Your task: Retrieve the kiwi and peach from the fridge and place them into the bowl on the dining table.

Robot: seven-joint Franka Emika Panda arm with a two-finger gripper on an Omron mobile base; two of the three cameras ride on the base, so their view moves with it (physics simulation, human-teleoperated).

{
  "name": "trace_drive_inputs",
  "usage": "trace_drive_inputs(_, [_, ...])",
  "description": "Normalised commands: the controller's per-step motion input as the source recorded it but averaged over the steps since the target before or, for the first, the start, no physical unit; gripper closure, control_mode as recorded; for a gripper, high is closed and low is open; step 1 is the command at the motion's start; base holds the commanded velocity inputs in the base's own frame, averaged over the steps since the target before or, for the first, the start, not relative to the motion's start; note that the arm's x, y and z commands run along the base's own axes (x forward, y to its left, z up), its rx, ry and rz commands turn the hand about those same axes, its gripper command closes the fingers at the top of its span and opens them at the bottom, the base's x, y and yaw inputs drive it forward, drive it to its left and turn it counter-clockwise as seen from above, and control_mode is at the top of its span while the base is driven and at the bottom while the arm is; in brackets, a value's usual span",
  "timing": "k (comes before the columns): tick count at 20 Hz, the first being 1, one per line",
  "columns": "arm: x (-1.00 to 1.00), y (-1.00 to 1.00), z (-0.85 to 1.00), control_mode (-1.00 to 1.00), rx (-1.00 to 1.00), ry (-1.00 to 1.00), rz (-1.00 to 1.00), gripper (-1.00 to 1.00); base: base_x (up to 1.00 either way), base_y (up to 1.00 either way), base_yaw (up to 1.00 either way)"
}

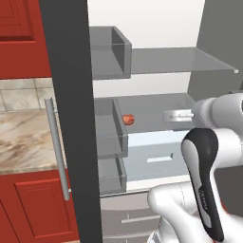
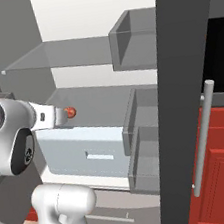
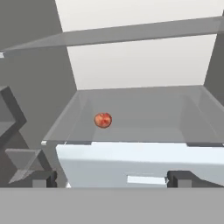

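Tool [image 3: 111, 178] jaws stand fully wide, holding nothing, touching nothing; fingertips [image 3: 43, 178] sit low in hand view, in front of the pale drawer [image 3: 144, 164] under the peach's shelf. Peach [image 3: 103, 120] lies alone on the middle glass shelf [image 3: 175, 113] of the open fridge [image 1: 156, 28], toward its left side, well apart from the tool. No readable writing or labels anywhere. Left base view adds the fridge door edge w/ bar handle [image 1: 58, 147], a marble bench [image 1: 23, 140] left of the fridge, and red cabinets [image 1: 38, 209]; right base view shows peach [image 2: 70, 111] just past the tool's wrist
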Motion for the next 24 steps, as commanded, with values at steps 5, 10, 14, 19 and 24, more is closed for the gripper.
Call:
trace_drive_inputs(5, [0.67,0.06,-0.2,-1.0,0.0,0.23,0.02,-1.0,0.0,0.0,0.0])
trace_drive_inputs(10, [0.34,0.03,-0.48,-1.0,0.0,0.04,0.07,-1.0,0.0,0.0,0.0])
trace_drive_inputs(14, [0.35,0.16,-0.69,-1.0,0.0,0.0,0.06,-1.0,0.0,0.0,0.0])
trace_drive_inputs(19, [0.56,0.41,-0.34,-1.0,0.0,0.02,0.02,-1.0,0.0,0.0,0.0])
trace_drive_inputs(24, [0.58,0.34,-0.04,-1.0,0.0,0.08,0.0,-1.0,0.0,0.0,0.0])
